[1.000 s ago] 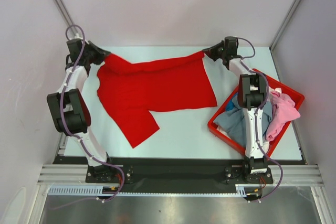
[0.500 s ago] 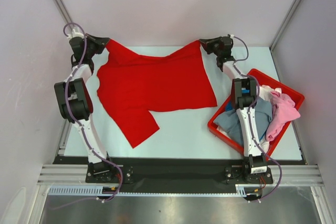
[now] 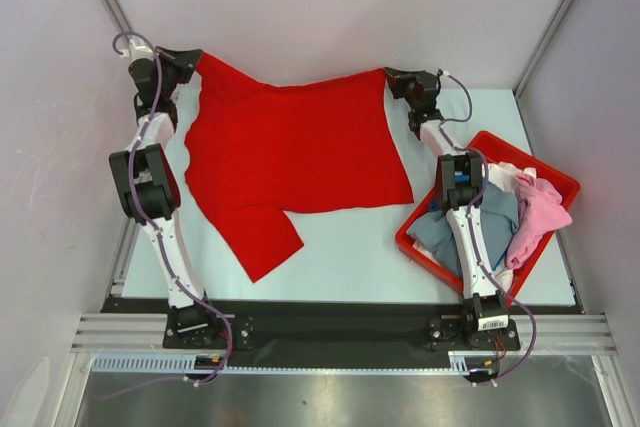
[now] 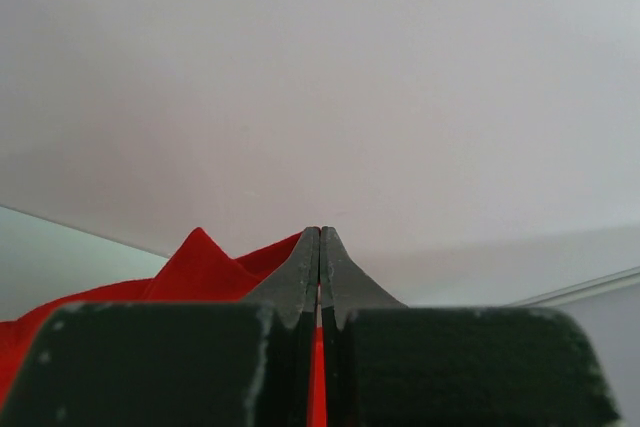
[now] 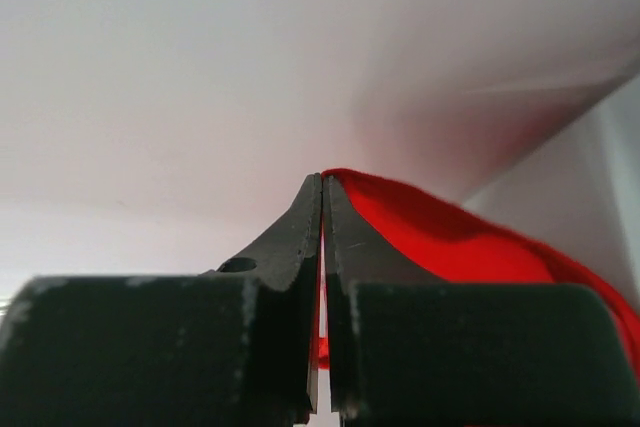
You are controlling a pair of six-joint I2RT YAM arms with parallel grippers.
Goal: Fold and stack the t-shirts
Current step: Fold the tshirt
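The left gripper [image 3: 190,57] is pinched fully closed on a far-left corner of the red t-shirt [image 3: 300,152]; in the left wrist view its fingers meet tip to tip [image 4: 320,232] with a sliver of red cloth [image 4: 200,257] between and below them. The right gripper [image 3: 390,77] is likewise clamped on the shirt's far-right corner, and the right wrist view shows its jaws pressed together [image 5: 322,179] with red fabric [image 5: 440,237] spilling off to one side. The far edge of the shirt hangs between the two grippers, sagging slightly in the middle, while the rest lies spread on the desk [image 3: 350,247]. The shirt's long axis runs left to right across the desk: the straight edge lies at the right, and one sleeve [image 3: 262,245] juts from the left part toward the near edge. To the right, a red bin [image 3: 405,242] holds the grey-blue t-shirt [image 3: 445,232], the pink t-shirt [image 3: 540,212] and a white t-shirt [image 3: 505,175], bunched together.
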